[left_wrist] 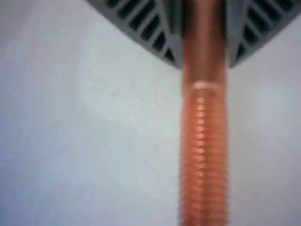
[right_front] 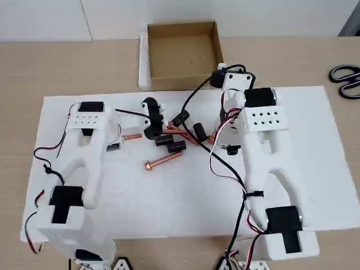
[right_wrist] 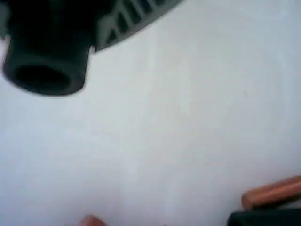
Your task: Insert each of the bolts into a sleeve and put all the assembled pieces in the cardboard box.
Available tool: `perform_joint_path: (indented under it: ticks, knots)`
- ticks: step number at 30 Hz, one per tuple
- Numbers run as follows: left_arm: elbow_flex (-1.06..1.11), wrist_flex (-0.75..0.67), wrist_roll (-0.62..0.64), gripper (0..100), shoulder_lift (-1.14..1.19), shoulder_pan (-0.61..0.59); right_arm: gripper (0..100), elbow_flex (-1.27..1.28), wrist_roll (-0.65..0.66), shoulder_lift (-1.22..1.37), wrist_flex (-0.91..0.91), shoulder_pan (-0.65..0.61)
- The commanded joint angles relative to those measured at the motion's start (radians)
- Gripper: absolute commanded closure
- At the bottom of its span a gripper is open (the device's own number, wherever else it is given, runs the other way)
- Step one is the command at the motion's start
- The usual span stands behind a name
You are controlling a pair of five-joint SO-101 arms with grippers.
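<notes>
The left gripper [left_wrist: 203, 52] is pinching a long copper-coloured metal bolt [left_wrist: 203, 141] by its smooth part, so the bumpy screw part is sticking out free. I think that is so the free end can slide into a hole. In the high view this bolt is lying almost flat just over the white paper sheet [right_front: 169, 202]. Its long side is running across the bench [right_front: 56, 67], and its tip is pointing toward the middle, where the other arm is.

The right gripper [right_wrist: 56, 19] is squeezing a short black tube-shaped sleeve [right_wrist: 44, 63], and the sleeve's round open end is showing. That hole is probably meant for the bolt. The bolt and the sleeve are well apart.

More loose bolts [right_front: 163, 160] and loose sleeves [right_front: 170, 143] are lying in a little pile between the arms. The brown cardboard box [right_front: 183, 56] is sitting past the sheet, at the far side.
</notes>
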Motion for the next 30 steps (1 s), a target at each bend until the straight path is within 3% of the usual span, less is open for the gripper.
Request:
perform_joint_path:
  ticks: [1,7,13,18,26,30]
  knots:
    - [-0.047,-0.025,-0.049,90,-0.011,-0.005,98.0,-0.011,0.009,-0.054,-0.005,0.007]
    - [-0.048,0.003,-0.043,88,-0.015,-0.002,98.0,-0.009,0.009,-0.054,-0.005,0.007]
    - [-0.159,0.005,0.201,88,-0.017,-0.006,98.0,-0.009,0.009,-0.054,-0.007,0.005]
    - [-0.321,0.057,0.597,88,-0.017,-0.008,98.0,-0.009,0.009,-0.056,-0.01,0.005]
    - [-0.487,0.279,1.602,88,-0.017,-0.003,98.0,-0.011,0.009,-0.058,-0.012,0.005]
    - [-0.484,0.325,1.913,88,-0.008,-0.002,98.0,-0.011,0.009,-0.058,-0.012,0.005]
